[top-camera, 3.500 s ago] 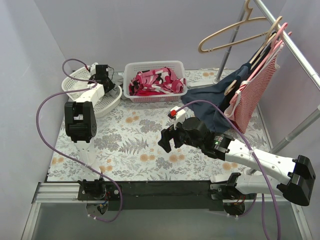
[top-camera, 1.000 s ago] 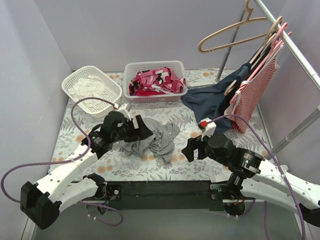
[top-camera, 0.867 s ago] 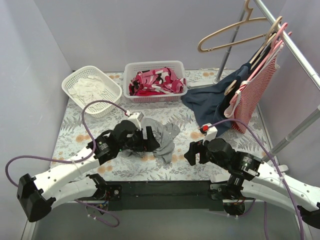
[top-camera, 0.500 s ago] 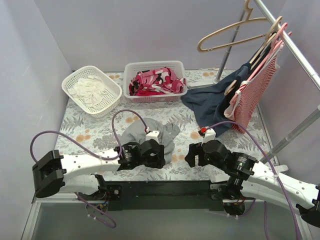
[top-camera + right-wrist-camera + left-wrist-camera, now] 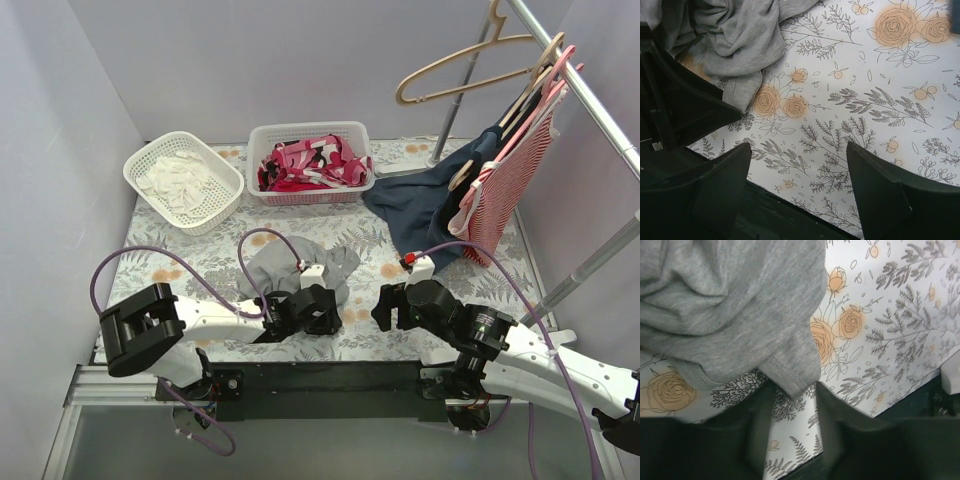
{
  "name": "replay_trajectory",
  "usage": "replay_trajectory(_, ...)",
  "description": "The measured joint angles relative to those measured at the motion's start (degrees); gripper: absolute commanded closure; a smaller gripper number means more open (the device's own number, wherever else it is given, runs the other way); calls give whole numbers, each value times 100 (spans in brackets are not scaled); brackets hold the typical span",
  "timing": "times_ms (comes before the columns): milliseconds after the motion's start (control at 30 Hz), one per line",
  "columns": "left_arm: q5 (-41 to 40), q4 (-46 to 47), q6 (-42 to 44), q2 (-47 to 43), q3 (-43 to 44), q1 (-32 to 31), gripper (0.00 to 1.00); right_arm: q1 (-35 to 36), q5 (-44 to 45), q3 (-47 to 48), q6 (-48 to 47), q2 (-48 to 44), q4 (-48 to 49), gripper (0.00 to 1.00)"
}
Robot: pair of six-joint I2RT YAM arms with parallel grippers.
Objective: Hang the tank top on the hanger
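The grey tank top lies crumpled on the floral table, near the front middle. My left gripper is low at the top's near edge. In the left wrist view its jaws stand apart, with a hemmed corner of the tank top lying between the fingertips, not pinched. My right gripper is wide open and empty over bare table just right of the top, which shows at the upper left of the right wrist view. The tan hanger hangs empty on the rack at the back right.
A white basket of white cloth and a white basket of red-and-pink garments stand at the back. A navy garment and a red striped top hang from the slanted rack rail. A black rail runs along the table's front.
My left arm brought the grey top from the back-left basket to the table's middle, then drew toward the front edge. The top now lies on the table. My right arm pulled in slightly.
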Motion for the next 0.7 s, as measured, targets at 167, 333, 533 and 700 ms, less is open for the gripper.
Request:
replay_trajectory(167, -238, 28, -20, -35, -17, 7, 100, 0, 278, 0, 2, 31, 151, 13)
replay_trajectory(333, -702, -739, -42, -1665, 85, 354, 100, 0, 369, 0, 17, 245, 551, 13)
replay_trajectory(533, -1405, -2039, -127, -3274, 1036, 651, 100, -37, 181, 216, -160, 1058, 1239, 23)
replay_trajectory(700, -1810, -2966, -125, -3543, 1615, 715, 100, -162, -190, 455, -352, 2024, 1939, 27)
